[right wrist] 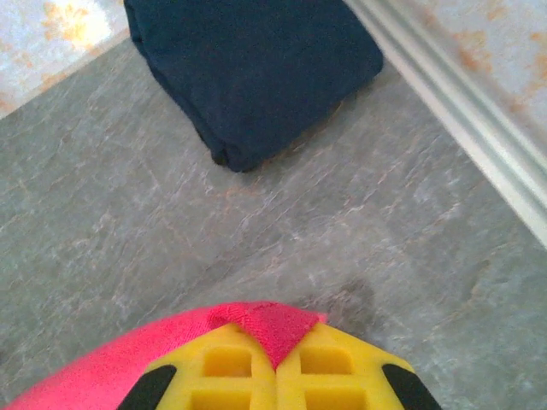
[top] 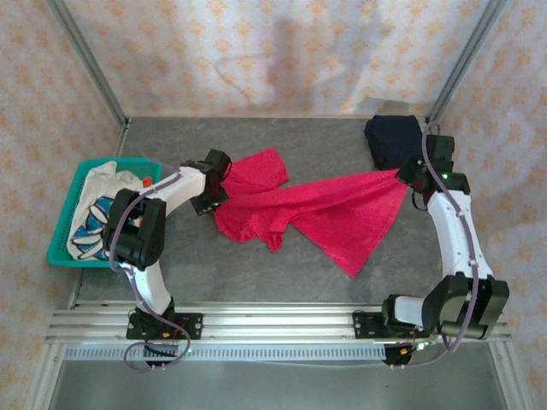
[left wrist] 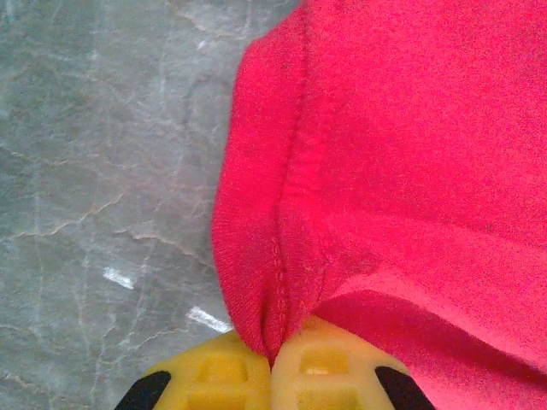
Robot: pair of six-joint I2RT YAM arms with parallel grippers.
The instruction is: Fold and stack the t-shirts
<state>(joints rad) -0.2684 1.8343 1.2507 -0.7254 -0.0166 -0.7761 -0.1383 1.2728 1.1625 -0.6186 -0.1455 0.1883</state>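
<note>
A bright red t-shirt (top: pixel 316 213) hangs stretched between both grippers over the middle of the grey table (top: pixel 282 278). My left gripper (top: pixel 224 181) is shut on its left hem; the seamed red cloth (left wrist: pixel 359 171) is pinched between yellow fingertips (left wrist: pixel 214 380). At the red shirt's right corner, my right gripper (top: pixel 408 175) is shut on a small red fold (right wrist: pixel 269 325) that pokes up between the fingertips (right wrist: pixel 342 376). A dark navy folded t-shirt (top: pixel 393 141) lies at the back right corner, also seen as navy cloth (right wrist: pixel 256 68) ahead of the right gripper. A white flower-print t-shirt (top: pixel 94 213) lies in the basket.
A teal plastic basket (top: pixel 64 235) stands at the table's left edge. A metal frame rail (right wrist: pixel 461 128) runs along the right side near the navy shirt. Patterned curtain walls (top: pixel 273 51) close off the back and sides.
</note>
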